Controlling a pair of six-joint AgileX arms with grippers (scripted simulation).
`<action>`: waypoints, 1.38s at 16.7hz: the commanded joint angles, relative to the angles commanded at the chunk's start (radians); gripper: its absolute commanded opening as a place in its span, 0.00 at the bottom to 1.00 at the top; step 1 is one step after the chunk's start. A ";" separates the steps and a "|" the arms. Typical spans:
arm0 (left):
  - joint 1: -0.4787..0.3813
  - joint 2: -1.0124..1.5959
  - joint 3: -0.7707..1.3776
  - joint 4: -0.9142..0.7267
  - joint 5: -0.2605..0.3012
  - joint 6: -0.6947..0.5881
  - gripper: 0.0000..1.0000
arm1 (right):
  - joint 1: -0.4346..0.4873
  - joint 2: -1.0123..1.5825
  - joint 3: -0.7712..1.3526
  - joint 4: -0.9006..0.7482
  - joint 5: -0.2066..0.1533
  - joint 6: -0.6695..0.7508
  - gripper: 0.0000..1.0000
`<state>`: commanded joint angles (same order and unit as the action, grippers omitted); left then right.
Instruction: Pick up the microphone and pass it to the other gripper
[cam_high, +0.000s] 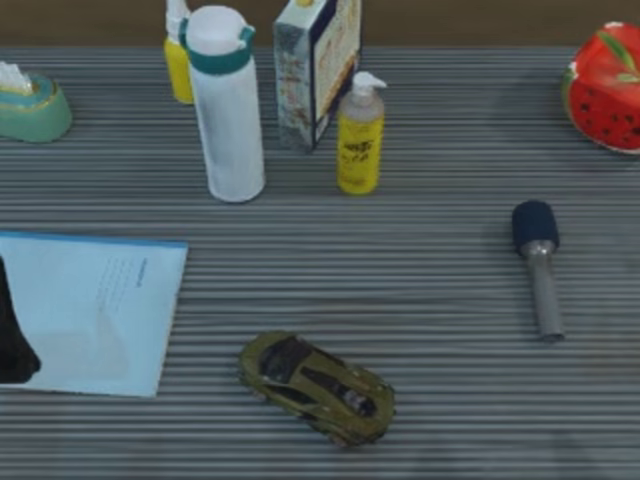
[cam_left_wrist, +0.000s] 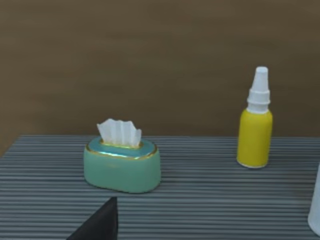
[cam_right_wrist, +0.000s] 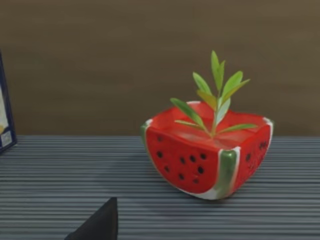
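The microphone (cam_high: 540, 270) lies flat on the striped table at the right, its dark navy foam head toward the far side and its grey handle toward the near edge. Nothing touches it. My left arm (cam_high: 12, 335) shows only as a black shape at the table's left edge, over the blue sheet and far from the microphone. In the left wrist view a black corner of my left gripper (cam_left_wrist: 100, 226) juts in low. My right gripper (cam_right_wrist: 100, 225) shows the same way in the right wrist view and is outside the top view. Neither wrist view shows the microphone.
A yellow pump bottle (cam_high: 360, 135), a white bottle with a teal cap (cam_high: 228, 110), a carton (cam_high: 318, 65) and a small yellow bottle (cam_left_wrist: 255, 130) stand at the back. A tissue box (cam_left_wrist: 122, 165) sits far left, a watermelon planter (cam_right_wrist: 210, 155) far right. An olive toy car (cam_high: 315, 385) and a blue sheet (cam_high: 100, 300) lie near the front.
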<state>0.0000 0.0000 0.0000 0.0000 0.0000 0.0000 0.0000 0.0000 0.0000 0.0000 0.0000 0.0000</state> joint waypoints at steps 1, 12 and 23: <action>0.000 0.000 0.000 0.000 0.000 0.000 1.00 | 0.000 0.000 0.000 0.000 0.000 0.000 1.00; 0.000 0.000 0.000 0.000 0.000 0.000 1.00 | 0.116 0.570 0.405 -0.329 0.007 0.123 1.00; 0.000 0.000 0.000 0.000 0.000 0.000 1.00 | 0.294 1.585 1.087 -0.787 0.011 0.323 1.00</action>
<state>0.0000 0.0000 0.0000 0.0000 0.0000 0.0000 0.2942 1.5850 1.0875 -0.7866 0.0110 0.3235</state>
